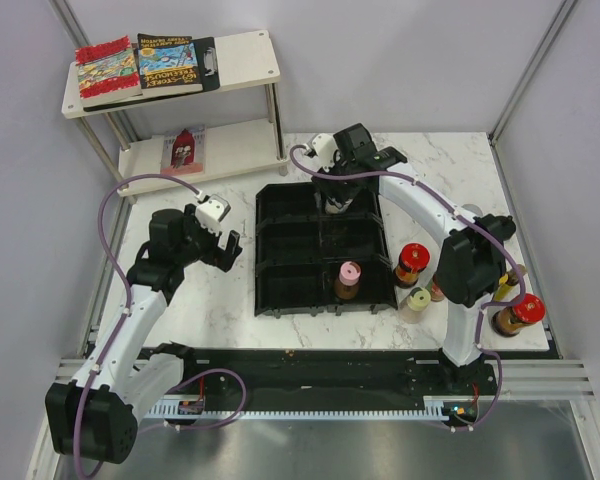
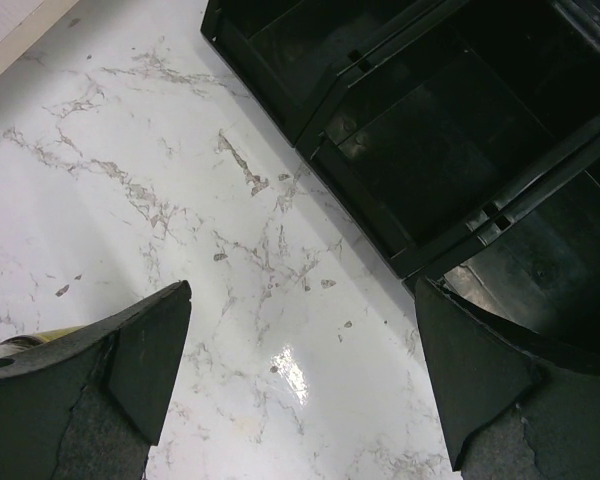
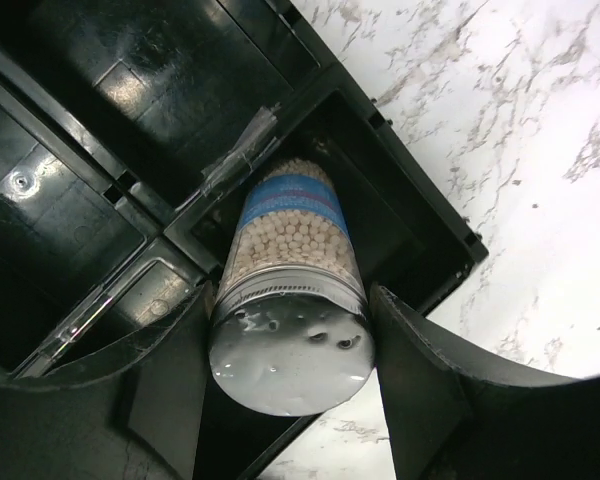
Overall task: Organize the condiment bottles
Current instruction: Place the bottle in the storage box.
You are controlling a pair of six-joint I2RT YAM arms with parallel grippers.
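Note:
My right gripper [image 1: 336, 190] [image 3: 288, 310] is over the back right compartment of the black tray [image 1: 280, 255]. It is shut on a silver-capped spice jar [image 3: 290, 250] of pale beads with a blue label, which stands upright in that compartment [image 1: 335, 206]. My left gripper [image 1: 221, 245] [image 2: 300, 310] is open and empty above the marble table, just left of the tray [image 2: 430, 150]. A pink-capped bottle [image 1: 349, 279] stands in the front right compartment. Right of the tray stand a red-capped bottle [image 1: 412, 262], a cream-capped one [image 1: 418, 301] and another red-capped one [image 1: 521, 313], partly hidden by the right arm.
A white two-level shelf [image 1: 242, 62] at the back left carries colourful books [image 1: 140, 65] on top and a small red item [image 1: 183, 148] below. The right arm [image 1: 465, 265] arches over the bottles at the table's right side.

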